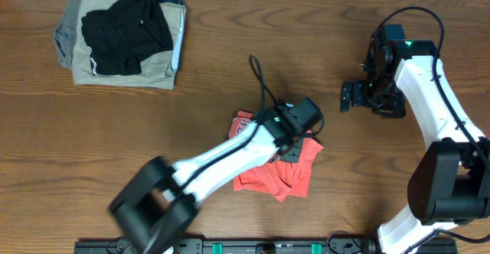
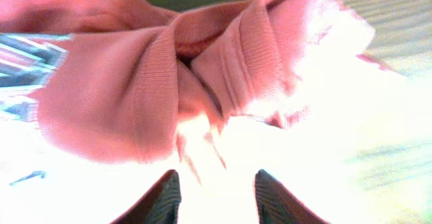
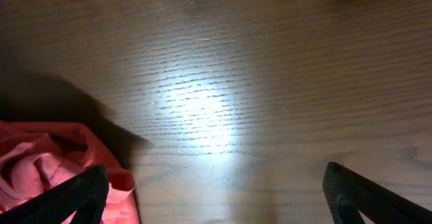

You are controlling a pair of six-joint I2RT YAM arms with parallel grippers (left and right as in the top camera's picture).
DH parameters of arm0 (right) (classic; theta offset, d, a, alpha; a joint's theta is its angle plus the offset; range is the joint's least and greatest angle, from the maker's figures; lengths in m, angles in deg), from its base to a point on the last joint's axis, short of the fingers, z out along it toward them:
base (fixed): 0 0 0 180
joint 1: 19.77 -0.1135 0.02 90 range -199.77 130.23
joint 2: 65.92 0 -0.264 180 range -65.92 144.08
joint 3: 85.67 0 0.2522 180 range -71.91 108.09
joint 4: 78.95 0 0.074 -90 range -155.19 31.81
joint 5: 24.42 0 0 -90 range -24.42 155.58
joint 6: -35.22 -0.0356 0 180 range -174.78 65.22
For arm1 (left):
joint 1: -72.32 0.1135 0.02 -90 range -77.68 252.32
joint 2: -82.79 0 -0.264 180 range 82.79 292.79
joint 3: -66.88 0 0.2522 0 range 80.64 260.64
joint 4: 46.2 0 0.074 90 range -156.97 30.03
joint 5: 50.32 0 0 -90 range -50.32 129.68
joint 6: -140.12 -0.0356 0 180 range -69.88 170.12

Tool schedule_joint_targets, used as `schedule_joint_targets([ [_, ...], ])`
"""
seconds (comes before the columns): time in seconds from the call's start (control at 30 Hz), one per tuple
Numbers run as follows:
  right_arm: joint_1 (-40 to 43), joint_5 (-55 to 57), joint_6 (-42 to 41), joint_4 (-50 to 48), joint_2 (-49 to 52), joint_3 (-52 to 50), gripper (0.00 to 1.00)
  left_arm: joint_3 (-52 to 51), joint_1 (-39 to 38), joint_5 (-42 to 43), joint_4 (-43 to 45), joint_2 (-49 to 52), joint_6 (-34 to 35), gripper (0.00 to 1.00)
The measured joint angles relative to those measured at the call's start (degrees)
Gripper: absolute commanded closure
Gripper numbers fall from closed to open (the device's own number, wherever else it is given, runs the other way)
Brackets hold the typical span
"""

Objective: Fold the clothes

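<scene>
Nothing fancy here: a wooden desk (image 1: 230,78) is seen from above, and the red-orange T-shirt (image 1: 295,170) is lumped up around the middle of it. A pile of folded garments (image 1: 122,36) is parked well apart from the shirt, toward the far left corner. The shirt looks light, soft and floppy, so it probably can't be pushed flat. It's best taken by a thicker edge like the ribbed neckband (image 2: 155,82) or a hem. The left fingers (image 2: 165,198) are held partly apart right over the shirt, with nothing clearly pinched. The right fingers (image 3: 67,200) are spread wide, off to the shirt's right over bare wood.
</scene>
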Motion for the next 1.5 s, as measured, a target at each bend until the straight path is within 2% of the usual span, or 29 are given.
schedule_joint_targets([
  [0.07,0.0,0.0,0.0,0.02,0.0,0.0,0.01,0.15,0.13,-0.26,-2.97,-4.5,-0.11,0.45],
  [0.2,0.0,0.0,0.0,0.0,0.0,0.0,0.01,0.76,1.4,-1.84,-9.46,-9.62,0.09,0.43],
  [0.33,0.0,0.0,0.0,0.0,0.0,0.0,0.01,0.76,5.01,-4.37,-14.73,-10.14,0.02,0.42],
  [0.57,0.0,0.0,0.0,0.0,0.0,0.0,0.01,-4.92,11.56,-4.15,-14.53,-8.85,0.22,0.39],
  [0.67,0.0,0.0,0.0,-0.02,0.0,0.0,0.01,-8.94,12.61,-2.36,-10.99,-6.69,0.24,0.4],
  [0.8,0.0,0.0,0.0,0.0,0.0,0.0,0.01,-13.75,12.59,1.18,-6.64,-3.45,0.52,0.57],
  [0.87,0.0,0.0,0.0,-0.02,0.0,0.0,0.01,-15.52,12.26,3.1,-6.12,-2.14,0.39,0.62],
  [0.97,0.0,0.0,0.0,-0.02,0.0,0.0,0.01,-17.05,11.45,5.07,-6.71,-1.46,0.37,0.69],
  [1.07,0.0,0.0,0.0,0.0,0.0,0.0,0.01,-17.14,10.86,5.86,-8.57,-1.46,0.33,0.81],
  [1.13,0.0,0.0,0.0,0.0,0.0,0.0,0.01,-17.11,10.86,6.25,-11.37,-1.46,0.26,0.93],
  [1.37,0.0,0.0,0.0,0.0,0.0,0.0,0.01,-13.16,10.86,2.47,-26.91,-1.42,1.22,0.94],
  [1.47,0.0,0.0,0.0,0.0,0.0,0.0,0.01,-9.33,10.86,-0.7,-29.88,-1.9,2.16,0.94],
  [1.5,0.0,0.0,0.0,-0.02,0.0,0.0,0.01,-8.17,10.86,-1.64,-30.01,-2.49,2.23,0.9],
])
